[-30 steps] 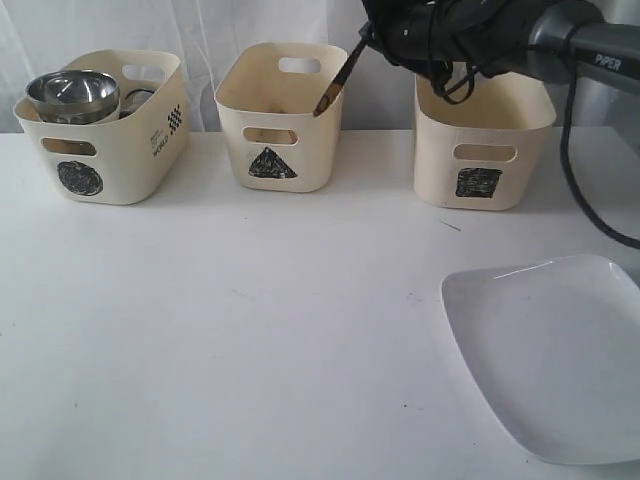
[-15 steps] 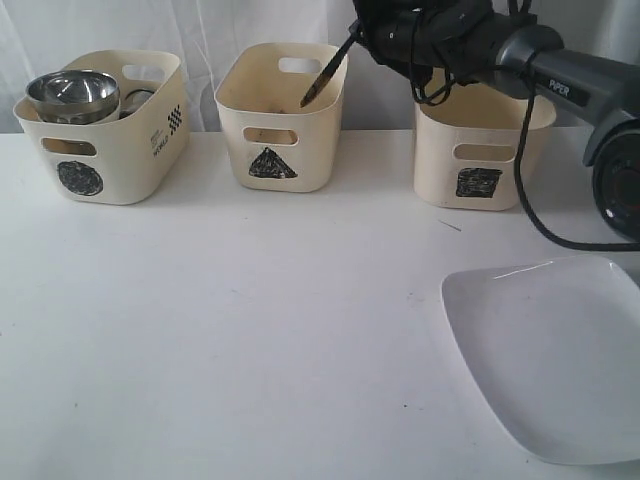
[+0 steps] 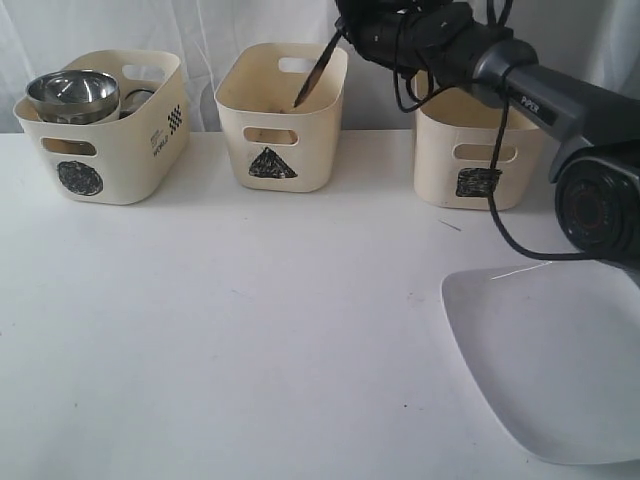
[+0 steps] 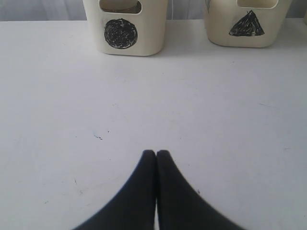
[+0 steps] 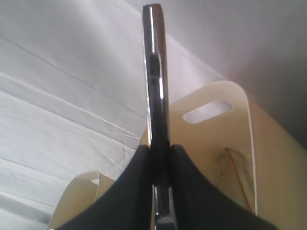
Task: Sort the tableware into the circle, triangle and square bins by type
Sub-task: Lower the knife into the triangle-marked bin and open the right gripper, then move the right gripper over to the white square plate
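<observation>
My right gripper [image 3: 348,28] is shut on a slim metal knife [image 3: 314,76], high over the triangle bin [image 3: 300,150]. The knife slants down, its tip inside the bin's rim. In the right wrist view the knife [image 5: 154,72] shows edge-on between the fingers [image 5: 139,182], above the cream triangle bin [image 5: 230,163]. The circle bin [image 3: 120,160] holds a shiny steel bowl [image 3: 72,90] and a steel cup [image 3: 136,99]. The square bin [image 3: 480,140] stands at the right. A large white square plate [image 3: 560,360] lies at the front right. My left gripper [image 4: 156,153] is shut on nothing, low over the table.
The left wrist view faces the circle bin [image 4: 125,33] and the triangle bin [image 4: 247,28] across bare white table [image 4: 144,96]. The right arm's black cable [image 3: 505,180] hangs in front of the square bin. A white curtain [image 3: 200,25] backs the bins.
The right gripper has carried the knife a little to the left, above the triangle bin. The knife's tip is still inside that bin's rim.
</observation>
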